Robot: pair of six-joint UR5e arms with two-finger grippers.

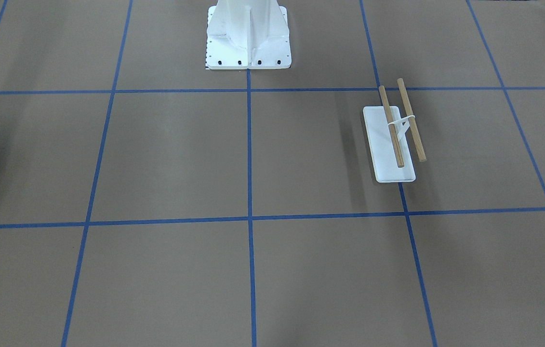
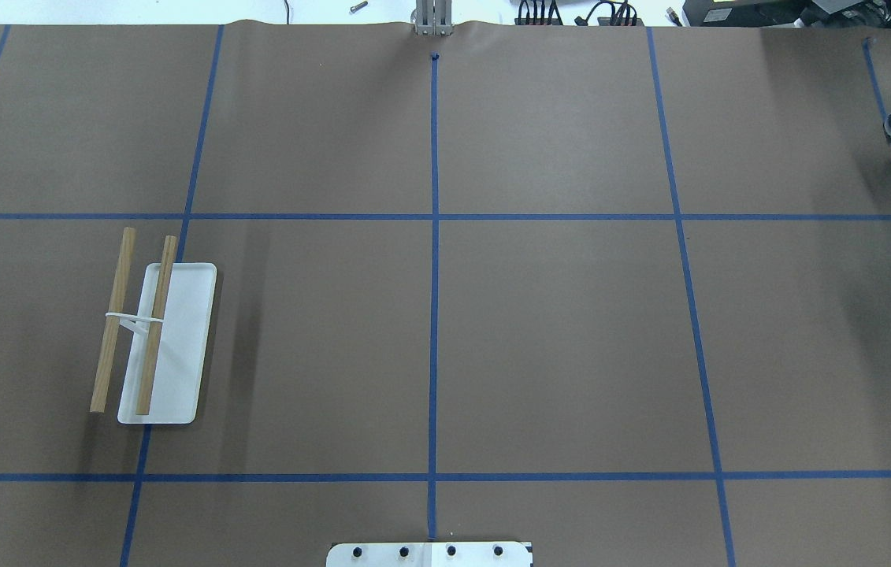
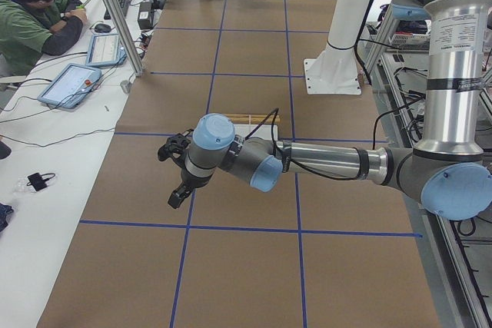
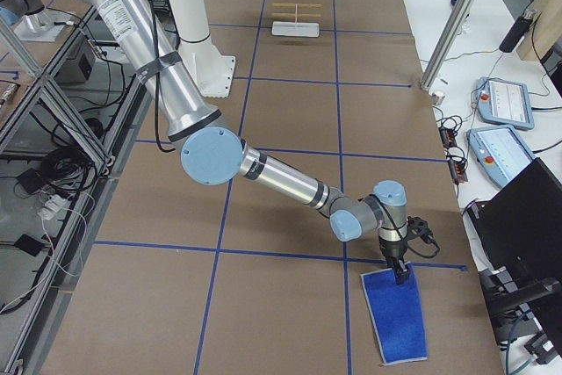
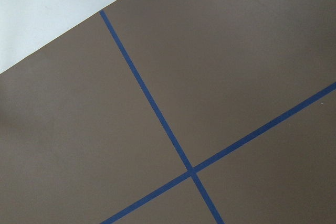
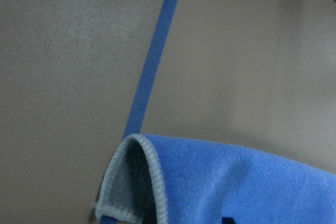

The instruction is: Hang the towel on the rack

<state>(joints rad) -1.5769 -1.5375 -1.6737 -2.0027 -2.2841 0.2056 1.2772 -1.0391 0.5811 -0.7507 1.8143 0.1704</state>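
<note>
The rack stands on the table's left half, white base with two wooden dowels; it also shows in the front view and far off in the right view. The blue towel lies mostly flat at the table's far right end. My right gripper is at its edge, closing on the towel. In the right wrist view the towel's corner curls up off the table. My left gripper hovers over bare table beyond the rack, and I cannot tell if it is open.
The white bolted pedestal stands at the robot's side, mid-table. Blue tape lines grid the brown table. An operator sits with tablets at the far side, beyond the table's edge.
</note>
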